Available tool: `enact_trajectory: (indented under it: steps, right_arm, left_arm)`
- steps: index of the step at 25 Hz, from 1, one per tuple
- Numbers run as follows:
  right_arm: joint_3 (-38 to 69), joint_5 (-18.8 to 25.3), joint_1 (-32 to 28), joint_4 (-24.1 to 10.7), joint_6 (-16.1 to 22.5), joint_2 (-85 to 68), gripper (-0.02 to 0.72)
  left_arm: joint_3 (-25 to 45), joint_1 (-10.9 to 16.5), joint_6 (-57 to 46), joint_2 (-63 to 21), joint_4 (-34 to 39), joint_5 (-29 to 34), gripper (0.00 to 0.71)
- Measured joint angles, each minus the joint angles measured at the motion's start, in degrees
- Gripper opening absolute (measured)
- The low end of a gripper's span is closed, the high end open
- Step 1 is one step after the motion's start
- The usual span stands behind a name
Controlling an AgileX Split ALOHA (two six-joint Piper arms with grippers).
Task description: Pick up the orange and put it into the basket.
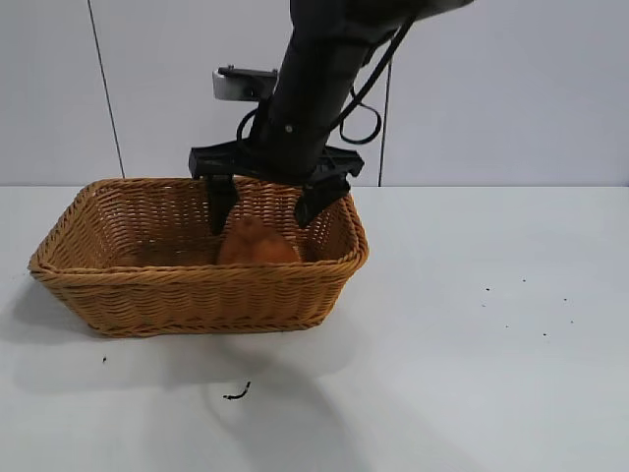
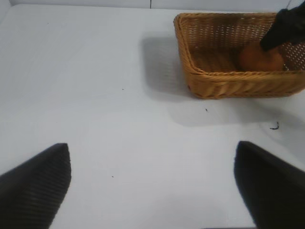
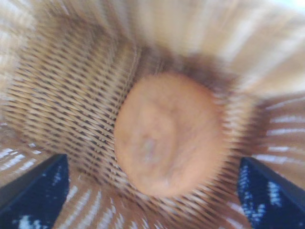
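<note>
The tan wicker basket point(image 1: 147, 290) stands on the white table at the left. The orange point(image 1: 256, 243) lies on the basket's floor near its right end; it also shows in the left wrist view point(image 2: 259, 58) and the right wrist view point(image 3: 169, 133). My right gripper point(image 1: 263, 211) hangs open just above the orange, one finger on each side and apart from it. In the right wrist view the fingertips point(image 3: 35, 193) stand wide of the fruit. My left gripper point(image 2: 152, 186) is open and empty over bare table, well away from the basket point(image 2: 224, 83).
A small dark scrap point(image 1: 236, 394) lies on the table in front of the basket, with a few dark specks point(image 1: 521, 315) at the right. A white wall runs behind the table.
</note>
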Motion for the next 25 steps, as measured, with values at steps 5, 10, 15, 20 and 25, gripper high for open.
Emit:
enact_trajectory:
  steps: [5,10,15,20,25]
  right_arm:
    - [-0.8,3.3,-6.5,-0.9,0.2,0.0,0.675]
    - [-0.8,4.4,-18.0,-1.1,0.1,0.0,0.675]
    - [-0.8,4.4,-26.8,0.7,-1.0,0.0,0.675]
    - [-0.8,4.5,-30.1,1.3,-1.5,0.0,0.675]
    - [6.2,4.4,-30.1,2.2,-2.5,-4.7,0.675]
  left_arm:
    - [0.0,0.0,0.0,0.0,0.0,0.0,0.666]
    - [0.0,0.0,0.0,0.0,0.0,0.0,0.666]
    - [0.0,0.0,0.0,0.0,0.0,0.0,0.666]
    - [0.0,0.0,0.0,0.0,0.0,0.0,0.666]
    - [0.0,0.0,0.0,0.0,0.0,0.0,0.666]
